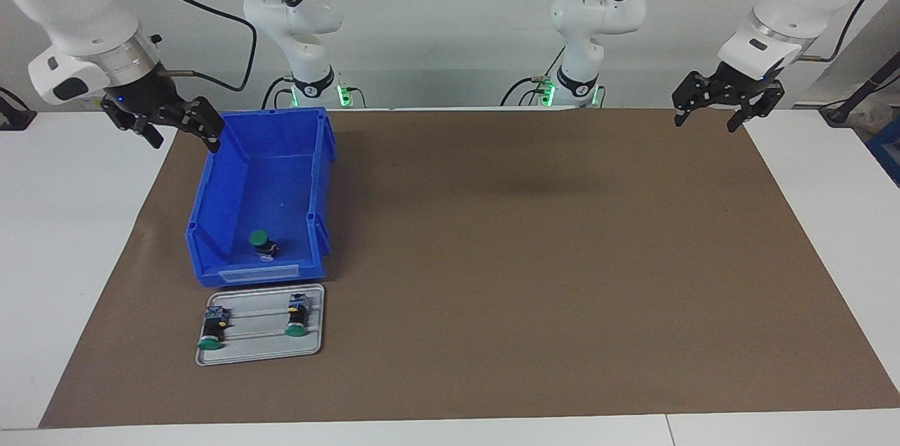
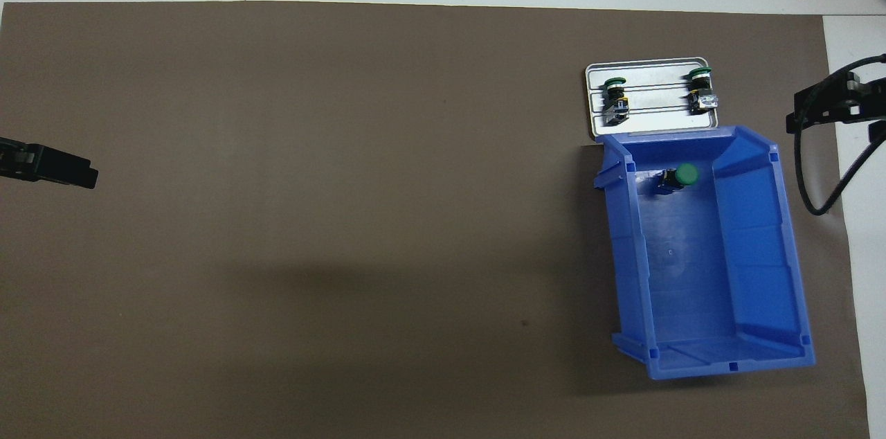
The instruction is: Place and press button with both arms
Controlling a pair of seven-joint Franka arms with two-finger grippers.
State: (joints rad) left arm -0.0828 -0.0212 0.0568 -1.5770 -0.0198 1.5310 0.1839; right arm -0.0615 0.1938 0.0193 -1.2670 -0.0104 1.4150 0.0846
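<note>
Closest to your facing camera you see the metal tray [image 1: 260, 347] with two green push-buttons lying on it, one [image 1: 212, 330] toward the right arm's end and one [image 1: 296, 316] beside it. Touching the tray, nearer to the robots, stands the blue bin [image 1: 211, 203], and the third button [image 1: 264, 243] lies inside it near the tray-side wall. Your right gripper [image 1: 181, 138] hangs over the bin's corner with its fingers spread wide and holding nothing. Your left gripper [image 1: 705, 121] waits over the brown mat [image 1: 527, 256] at the left arm's end, also wide and without load.

Glossy blue plastic bin [image 1: 261, 171], dull silvery metal tray [image 1: 260, 354], matt brown paper-like mat [image 1: 534, 256] on the smooth white surface [image 1: 63, 221].
</note>
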